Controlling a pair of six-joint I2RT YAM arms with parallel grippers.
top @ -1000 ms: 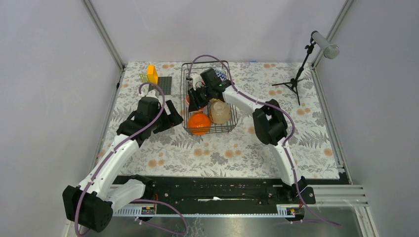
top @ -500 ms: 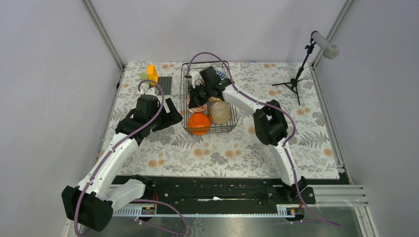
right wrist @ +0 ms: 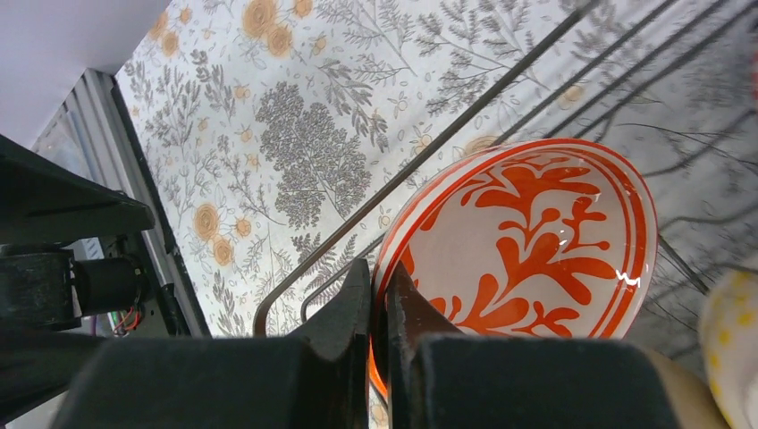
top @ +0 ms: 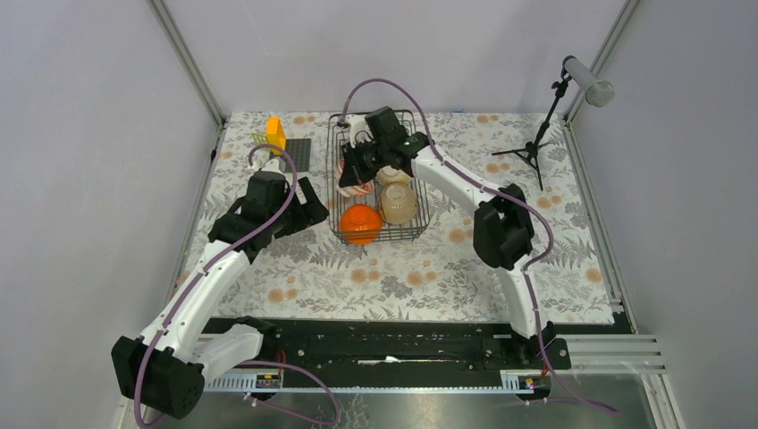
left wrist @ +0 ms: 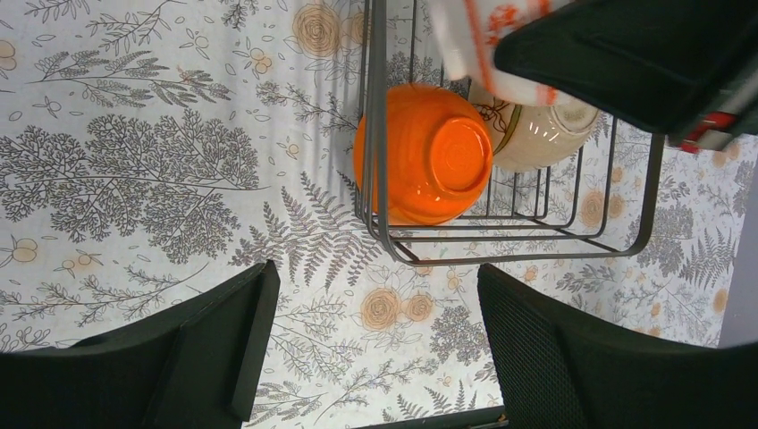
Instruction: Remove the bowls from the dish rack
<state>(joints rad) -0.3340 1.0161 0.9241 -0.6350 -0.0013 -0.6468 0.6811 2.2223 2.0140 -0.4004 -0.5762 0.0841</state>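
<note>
Floral desk (top: pixel 429 268), grey walls: the dish rack (top: pixel 386 236) at 12 o'clock holds an orange bowl (top: pixel 361 222) and a cream bowl (top: pixel 399 204) — your right tool (right wrist: pixel 380 277) clamps the red-patterned bowl (right wrist: pixel 527 241); left tool (left wrist: pixel 374 299) spread apart.

Red-patterned bowl (left wrist: pixel 465 40): cut by top edge in left wrist view.
Cream bowl (left wrist: pixel 547 134): half hidden behind red-patterned bowl.
Left gripper (left wrist: pixel 374 304): finger bases cut by bottom edge.
</note>
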